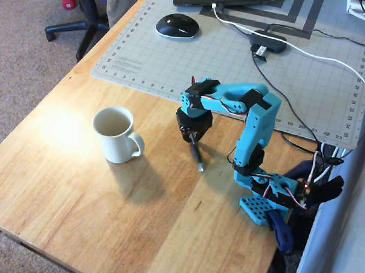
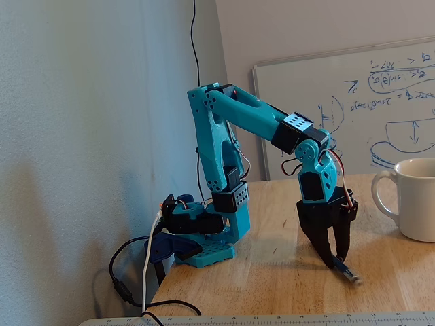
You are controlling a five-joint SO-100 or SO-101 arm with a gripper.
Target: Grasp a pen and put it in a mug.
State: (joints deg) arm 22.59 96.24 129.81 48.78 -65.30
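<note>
The cream-white mug [image 1: 113,137] stands upright on the wooden table, left of the arm in the overhead view, with its handle toward the arm. It also shows at the right edge of the fixed view [image 2: 418,200]. The thin dark pen [image 1: 197,155] is held slanted in my gripper right of the mug, and its tip shows in the fixed view [image 2: 350,274]. My gripper [image 1: 190,134] points straight down over the pen's far end. In the fixed view the gripper [image 2: 334,257] has its fingers closed narrowly around that end, just above the table.
A grey cutting mat [image 1: 233,66] covers the back of the table, with a black mouse [image 1: 177,25], a USB hub [image 1: 268,42] and cables on it. The arm's base [image 1: 267,199] is clamped at the right edge. A whiteboard [image 2: 353,109] leans behind the table.
</note>
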